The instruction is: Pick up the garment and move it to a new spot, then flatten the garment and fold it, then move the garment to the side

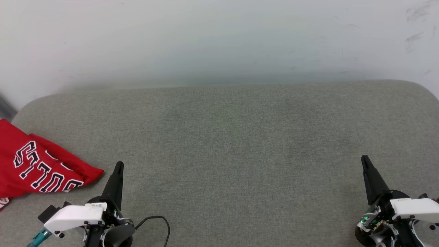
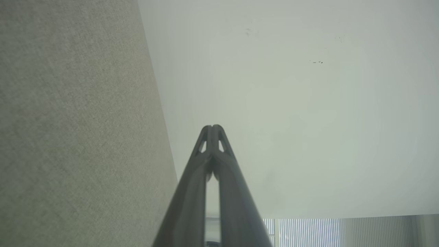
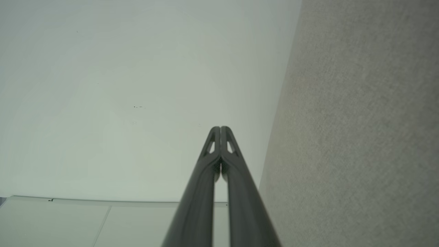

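Head view is showing you the red jersey garment (image 1: 37,168) with black white-outlined "BULLS" lettering lying bunched at the far left of the grey fabric-covered desk (image 1: 240,144), partly running off the frame edge. A bit of red-and-white striped trim is peeking out at its lower corner. The lettering is reading upside down to you, and a fold is crossing the cloth above it, so it isn't lying flat.

Your left tool (image 1: 118,167) is sitting just beside the garment's nearest corner, not touching it, tips pressed together on nothing. Your right tool (image 1: 364,160) is sitting well apart at the far right, also pinched together and empty. Left wrist view is confirming it: the dark fingers (image 2: 192,192) are meeting at the tips, pointing at the pale wall (image 1: 219,41). Right wrist view is showing the same.

On progress, you're looking at a garment already at the side with both arms parked low. That could be either the very start or the finished state, and I cannot tell which. Judging by the loose, uneven bundle, I'm leaning towards nothing done yet: pick-up, flattening, folding and moving aside all look to be left.
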You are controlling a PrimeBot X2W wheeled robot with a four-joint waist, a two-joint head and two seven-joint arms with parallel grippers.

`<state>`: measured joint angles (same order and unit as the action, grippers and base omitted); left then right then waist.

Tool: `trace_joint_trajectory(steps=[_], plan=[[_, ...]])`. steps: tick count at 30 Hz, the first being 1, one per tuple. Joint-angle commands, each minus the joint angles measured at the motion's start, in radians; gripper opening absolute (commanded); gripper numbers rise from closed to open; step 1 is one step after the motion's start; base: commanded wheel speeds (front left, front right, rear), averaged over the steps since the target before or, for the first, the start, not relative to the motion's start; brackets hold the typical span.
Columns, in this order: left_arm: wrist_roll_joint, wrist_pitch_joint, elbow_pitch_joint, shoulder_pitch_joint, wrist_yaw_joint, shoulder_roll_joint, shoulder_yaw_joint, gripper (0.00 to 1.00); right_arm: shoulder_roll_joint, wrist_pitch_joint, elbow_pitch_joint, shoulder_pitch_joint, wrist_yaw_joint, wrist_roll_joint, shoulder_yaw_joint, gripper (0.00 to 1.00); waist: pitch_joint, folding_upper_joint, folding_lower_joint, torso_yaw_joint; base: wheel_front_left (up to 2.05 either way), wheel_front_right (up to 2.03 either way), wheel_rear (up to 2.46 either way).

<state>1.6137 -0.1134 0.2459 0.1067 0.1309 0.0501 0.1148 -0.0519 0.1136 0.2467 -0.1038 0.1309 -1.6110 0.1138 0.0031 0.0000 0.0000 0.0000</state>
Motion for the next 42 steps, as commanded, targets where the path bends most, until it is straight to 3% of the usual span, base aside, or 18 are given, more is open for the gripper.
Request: trace_joint_trajectory(steps=[1,30,31,32,33,42], plan=[[-0.002,-0.004,0.0,0.006,0.003,-0.001,0.001,0.0,0.003,0.0,0.0,-0.011,0.0,-0.004,0.0,0.0,0.0,0.0,0.0,0.0,0.0,0.0,0.0],[-0.002,-0.004,0.0,0.006,0.003,-0.001,0.001,0.0,0.003,0.0,0.0,-0.011,0.0,-0.004,0.0,0.0,0.0,0.0,0.0,0.0,0.0,0.0,0.0],[-0.001,0.001,0.002,-0.001,0.0,0.0,-0.002,1.0,0.0,-0.001,0.002,0.002,0.0,0.001,0.0,1.0,0.0,0.0,0.0001,0.0,0.0,0.0,0.0],[-0.001,0.001,0.009,-0.005,0.0,-0.001,-0.003,0.0,0.0,-0.001,0.008,0.007,0.0,0.001,0.0,0.0,0.0,0.0,0.0,0.0,0.0,0.0,0.0],[-0.003,0.004,0.009,-0.007,0.0,-0.001,-0.006,1.0,0.0,-0.004,0.008,0.01,0.0,0.002,-0.001,1.0,0.0,0.0,0.0,0.0,0.0,0.0,0.0],[-0.014,0.051,-0.034,-0.009,0.0,-0.001,-0.061,1.0,-0.001,-0.047,-0.044,0.028,0.0,0.019,-0.021,1.0,-0.002,0.0,0.0,0.0,0.0,0.0,0.0]])
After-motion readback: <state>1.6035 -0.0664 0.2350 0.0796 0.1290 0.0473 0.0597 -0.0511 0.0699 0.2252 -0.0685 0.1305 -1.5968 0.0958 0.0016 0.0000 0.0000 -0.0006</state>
